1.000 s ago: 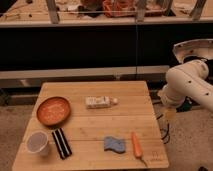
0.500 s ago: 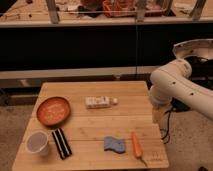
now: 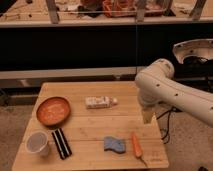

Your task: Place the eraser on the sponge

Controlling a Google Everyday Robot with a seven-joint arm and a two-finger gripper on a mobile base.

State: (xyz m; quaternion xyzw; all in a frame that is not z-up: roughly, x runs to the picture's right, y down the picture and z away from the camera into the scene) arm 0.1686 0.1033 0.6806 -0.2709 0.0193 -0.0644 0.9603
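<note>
Black, flat and rigid, the eraser [image 3: 61, 143] lies on the wooden table [image 3: 90, 126] beside the cup [image 3: 37, 142], well away from the gripper [image 3: 146, 117] and apart from the soft, wavy-edged blue sponge [image 3: 114, 144], which sits closer to it. The gripper hangs open and empty over the table's edge. A good grasp, I judge, pinches the eraser across its narrow width.

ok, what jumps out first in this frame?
The big white arm looms over the right side of the table, its gripper hanging down empty above the wood. Then the orange bowl at left, and along the front the black eraser, blue sponge and carrot.
</note>
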